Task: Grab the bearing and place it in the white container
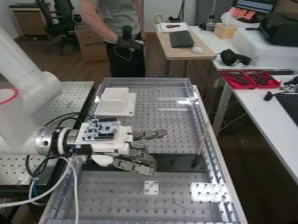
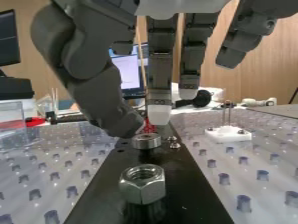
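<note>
In the high view, a small white plate with dots of holes [image 1: 151, 187] lies at the near end of the bench. Just past it is a long, flat black bar [image 1: 179, 161]. The dark grey robot hand [image 1: 135, 164] is over the bar, partly open, with most of its fingers bent down.

In the wrist view, a big silver metal nut with six sides [image 2: 142, 183] sits on the bar. Its hole looks up. Past the nut is the silver metal ring-shaped bearing [image 2: 146, 141]. It lies flat on the bar, with its round face up, so its middle line points straight up and down. The thumb [image 2: 113, 107] comes down close by it, and one fingertip [image 2: 159, 114] is above it. I can't tell if the thumb touches it. Next to the bearing are little silver bolts [image 2: 174, 144]. A white block with thin metal pins [image 2: 228, 134] is off to one side.

Farther up the bench, in the high view, is the white square container [image 1: 114, 95]. I can't tell what is in it. On the white side table, red plastic trays [image 1: 227, 76] hold dark things.
</note>
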